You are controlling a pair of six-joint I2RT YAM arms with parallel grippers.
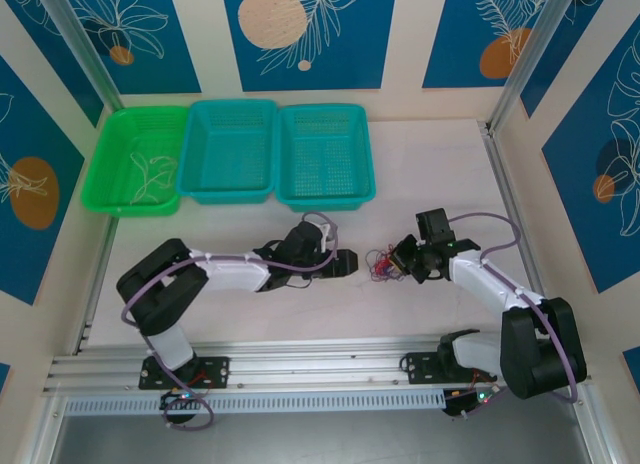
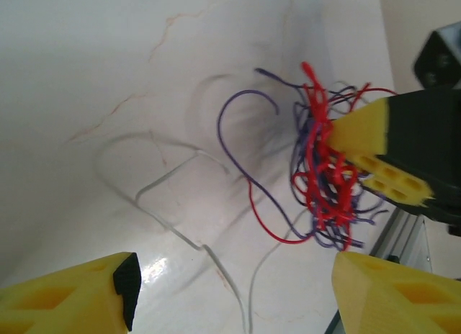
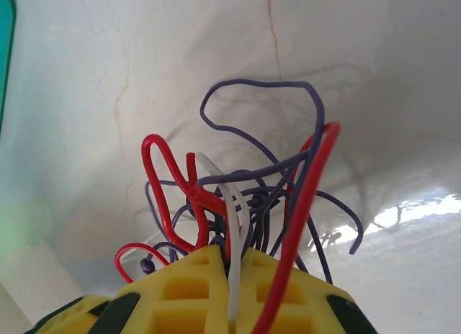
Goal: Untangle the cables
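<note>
Three tangled cables (image 2: 324,183) are clamped by the right end effector (image 2: 353,150), centre right. One loose strand (image 2: 220,129) should be taken by the released left end effector (image 2: 234,280), slowly.

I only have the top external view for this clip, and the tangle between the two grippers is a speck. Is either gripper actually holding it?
Observer: Yes. The right wrist view shows the right gripper shut on the cables, with wires pinched between its yellow fingers.
Operator: And the left one?
Observer: The left wrist view shows the left gripper open, its fingers spread wide and touching no wire.
Operator: Which colours are in the knot?
Observer: A red strand and a purple strand loop through the clump, and a white strand runs down between the right fingers.
</note>
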